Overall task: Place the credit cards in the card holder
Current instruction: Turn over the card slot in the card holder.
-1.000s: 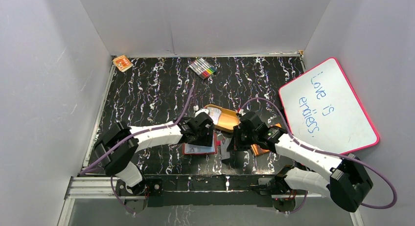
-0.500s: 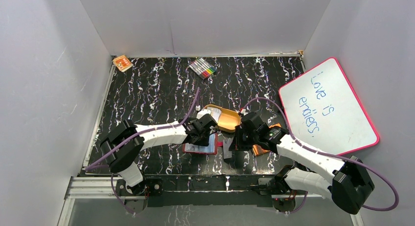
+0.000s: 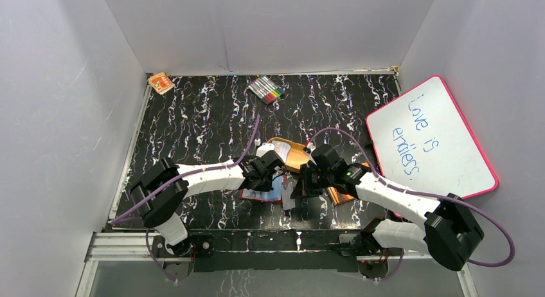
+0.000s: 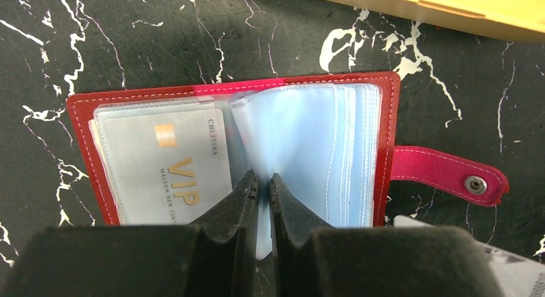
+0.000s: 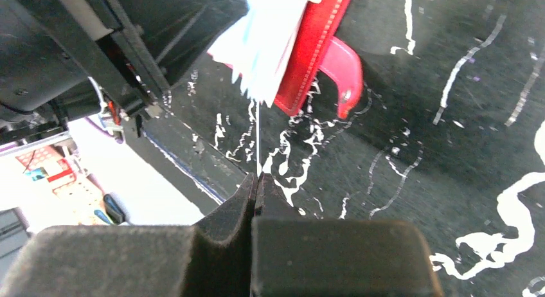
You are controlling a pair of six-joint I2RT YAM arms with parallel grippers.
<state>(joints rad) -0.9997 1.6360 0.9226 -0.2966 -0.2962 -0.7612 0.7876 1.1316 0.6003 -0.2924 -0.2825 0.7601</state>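
The red card holder (image 4: 80, 126) lies open on the black table, snap tab (image 4: 450, 175) to the right. A pale VIP credit card (image 4: 170, 162) sits in its left sleeve. My left gripper (image 4: 263, 181) is shut on one pale-blue clear sleeve (image 4: 289, 136) and holds it up from the stack. My right gripper (image 5: 257, 181) is shut on a thin credit card (image 5: 258, 136), seen edge-on, pointing at the fanned sleeves (image 5: 270, 46). From above, the left gripper (image 3: 273, 176) is over the card holder (image 3: 256, 195), the right gripper just to the right of it.
An orange oval tray (image 3: 294, 154) lies just behind the grippers, an orange-brown book (image 3: 344, 195) under the right arm. A pink-framed whiteboard (image 3: 427, 139) leans at the right. Markers (image 3: 267, 89) and a small orange packet (image 3: 160, 83) lie at the back.
My left gripper has shut on a clear sleeve of the card holder. The right arm has moved left, bringing its card up to the holder.
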